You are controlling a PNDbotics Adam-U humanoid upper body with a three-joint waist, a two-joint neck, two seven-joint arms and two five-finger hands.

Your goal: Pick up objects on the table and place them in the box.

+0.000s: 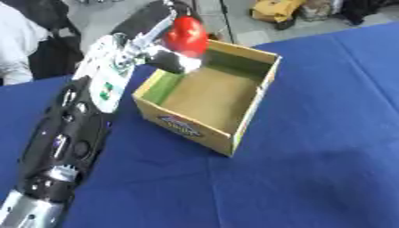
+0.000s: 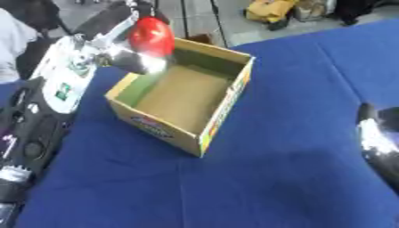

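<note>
My right hand shows only as a dark shape at the near right edge; I can't tell its fingers. Mid-table sits the open yellow cardboard box on blue cloth. My left hand grips a red rounded object above the box's far left corner.

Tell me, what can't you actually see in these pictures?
- Left hand: fingers blur behind the red object, both views, so the grip itself is unclear.
- Red object: what it is; only a shiny rounded shape shows.
- Right hand: cut off by the right eye view's edge; absent from the left eye view.
- Box: front label blurred, unreadable.
</note>
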